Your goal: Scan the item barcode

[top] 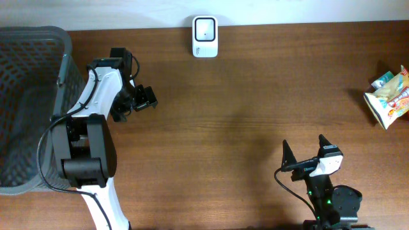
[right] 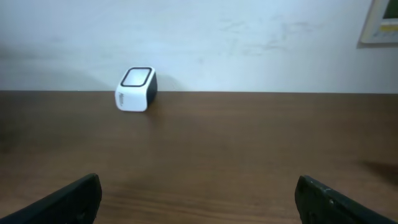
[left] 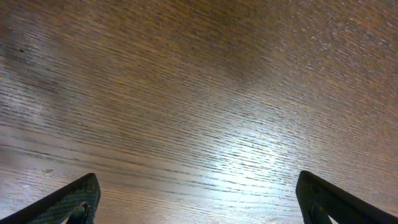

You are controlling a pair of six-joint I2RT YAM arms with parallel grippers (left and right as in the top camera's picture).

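The item, a yellow and white snack packet (top: 388, 97), lies at the table's far right edge; no barcode shows on it. The white barcode scanner (top: 205, 36) stands at the back middle of the table, and the right wrist view shows the scanner (right: 135, 89) far ahead to the left. My left gripper (top: 136, 103) hangs open over bare wood at the left, next to the basket, with only table between its fingers (left: 74, 200). My right gripper (top: 304, 144) is open near the front edge, holding nothing, well away from the packet.
A large grey mesh basket (top: 29, 57) fills the left end of the table, right beside the left arm. A pale wall runs behind the scanner. A cable loops along the left arm's base.
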